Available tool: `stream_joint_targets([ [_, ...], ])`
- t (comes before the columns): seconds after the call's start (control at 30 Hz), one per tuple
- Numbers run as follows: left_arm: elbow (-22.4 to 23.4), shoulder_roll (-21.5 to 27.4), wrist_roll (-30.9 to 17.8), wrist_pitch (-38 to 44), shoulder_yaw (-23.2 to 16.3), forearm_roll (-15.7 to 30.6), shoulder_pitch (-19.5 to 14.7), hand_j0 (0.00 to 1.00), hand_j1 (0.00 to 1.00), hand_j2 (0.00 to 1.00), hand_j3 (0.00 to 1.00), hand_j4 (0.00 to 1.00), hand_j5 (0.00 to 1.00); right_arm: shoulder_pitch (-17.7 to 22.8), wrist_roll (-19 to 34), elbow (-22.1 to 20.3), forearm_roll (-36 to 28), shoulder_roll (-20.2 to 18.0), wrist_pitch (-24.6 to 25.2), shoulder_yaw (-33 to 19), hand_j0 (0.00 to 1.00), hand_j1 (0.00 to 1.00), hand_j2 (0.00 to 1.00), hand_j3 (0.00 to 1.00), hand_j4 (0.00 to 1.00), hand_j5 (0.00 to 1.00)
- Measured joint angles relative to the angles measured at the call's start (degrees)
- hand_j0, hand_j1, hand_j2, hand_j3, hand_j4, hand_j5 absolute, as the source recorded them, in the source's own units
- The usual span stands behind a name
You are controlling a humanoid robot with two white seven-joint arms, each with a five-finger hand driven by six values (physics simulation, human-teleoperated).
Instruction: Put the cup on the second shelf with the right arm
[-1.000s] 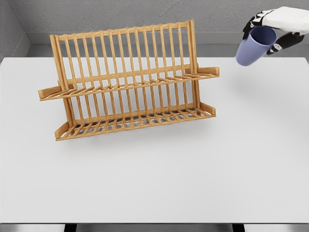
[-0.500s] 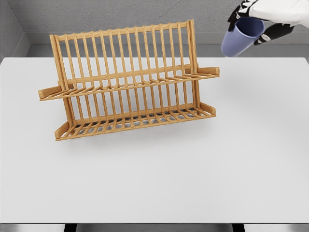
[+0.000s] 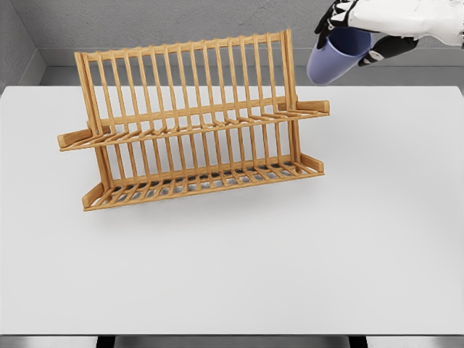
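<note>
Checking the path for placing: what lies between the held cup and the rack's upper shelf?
Nothing. In the head view the cup in the right robot hand hangs beside the rack's top right corner, open air above the upper shelf.

Rack (image 3: 196,123) on table (image 3: 290,254), left of centre; cup (image 3: 330,61) above rack's right end

Plain white surface (image 3: 348,239) (matte, evenly lit); grey textured wall (image 3: 181,22) behind, pale ledge along base.
</note>
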Motion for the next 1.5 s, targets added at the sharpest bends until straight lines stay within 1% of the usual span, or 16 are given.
stream_joint_targets([
  [0.2,0.0,0.0,0.0,0.0,0.0,0.0,0.0,1.0,1.0,1.0,1.0,1.0,1.0,0.5,0.0,-4.4,0.1,0.0,0.0,0.2,0.59,0.59,0.59,0.59,0.59,0.59],
  [0.33,0.0,0.0,0.0,0.0,0.0,0.0,0.0,1.0,1.0,1.0,1.0,1.0,1.0,1.8,0.0,-6.2,0.1,0.1,0.0,1.4,0.59,0.59,0.59,0.59,0.59,0.59],
  [0.63,0.0,0.0,0.0,0.0,0.0,0.0,0.0,1.0,1.0,1.0,1.0,1.0,1.0,2.2,-0.2,-6.6,0.3,0.5,0.2,4.7,0.6,0.6,0.6,0.6,0.6,0.6],
  [0.83,0.0,0.0,0.0,0.0,0.0,0.0,0.0,1.0,1.0,1.0,1.0,1.0,1.0,2.3,-0.4,-6.4,0.6,0.9,0.5,6.7,0.62,0.62,0.62,0.62,0.62,0.62],
  [0.87,0.0,0.0,0.0,0.0,0.0,0.0,0.0,1.0,1.0,1.0,1.0,1.0,1.0,2.3,-0.5,-6.4,1.1,1.0,0.4,7.0,0.66,0.66,0.66,0.66,0.66,0.66],
  [0.9,0.0,0.0,0.0,0.0,0.0,0.0,0.0,1.0,1.0,1.0,1.0,1.0,1.0,2.3,-0.6,-6.4,1.6,0.9,0.4,7.2,1.0,1.0,1.0,1.0,1.0,1.0],
  [1.0,0.0,0.0,0.0,0.0,0.0,0.0,0.0,1.0,1.0,1.0,1.0,1.0,1.0,1.8,-0.4,-6.4,2.1,0.9,0.2,7.4,1.0,1.0,1.0,1.0,1.0,1.0],
  [1.07,0.0,0.0,0.0,0.0,0.0,0.0,0.0,1.0,1.0,1.0,1.0,1.0,1.0,1.9,-0.2,-6.4,2.0,1.0,0.1,6.2,1.0,1.0,1.0,1.0,1.0,1.0],
  [1.17,0.0,0.0,0.0,0.0,0.0,0.0,0.0,1.0,1.0,1.0,1.0,1.0,1.0,1.7,-0.1,-6.5,2.0,1.0,0.0,1.8,1.0,1.0,1.0,1.0,1.0,1.0],
  [1.23,0.0,0.0,0.0,0.0,0.0,0.0,0.0,1.0,1.0,1.0,1.0,1.0,1.0,2.2,-0.1,-5.8,2.9,0.7,0.0,-3.0,1.0,1.0,1.0,1.0,1.0,1.0],
  [1.27,0.0,0.0,0.0,0.0,0.0,0.0,0.0,1.0,1.0,1.0,1.0,1.0,1.0,3.4,-0.1,-4.2,3.6,0.6,0.0,-5.7,1.0,1.0,1.0,1.0,1.0,1.0],
  [1.3,0.0,0.0,0.0,0.0,0.0,0.0,0.0,1.0,1.0,1.0,1.0,1.0,1.0,8.4,-0.1,-1.8,3.6,0.4,0.3,-8.7,1.0,1.0,1.0,1.0,1.0,1.0],
  [1.37,0.0,0.0,0.0,0.0,0.0,0.0,0.0,1.0,1.0,1.0,1.0,1.0,1.0,20.1,-0.1,1.7,4.8,0.8,0.0,-16.0,1.0,1.0,1.0,1.0,1.0,1.0],
  [1.4,0.0,0.0,0.0,0.0,0.0,0.0,0.0,1.0,1.0,1.0,1.0,1.0,1.0,23.1,0.0,2.7,5.4,1.2,-0.1,-18.6,1.0,1.0,1.0,1.0,1.0,1.0],
  [1.43,0.0,0.0,0.0,0.0,0.0,0.0,0.0,1.0,1.0,1.0,1.0,1.0,1.0,25.1,0.0,3.4,5.5,1.4,-0.1,-20.5,1.0,1.0,1.0,1.0,1.0,1.0],
  [1.5,0.0,0.0,0.0,0.0,0.0,0.0,0.0,1.0,1.0,1.0,1.0,1.0,1.0,25.7,0.0,4.4,5.5,1.8,0.0,-22.8,1.0,1.0,1.0,1.0,1.0,1.0],
])
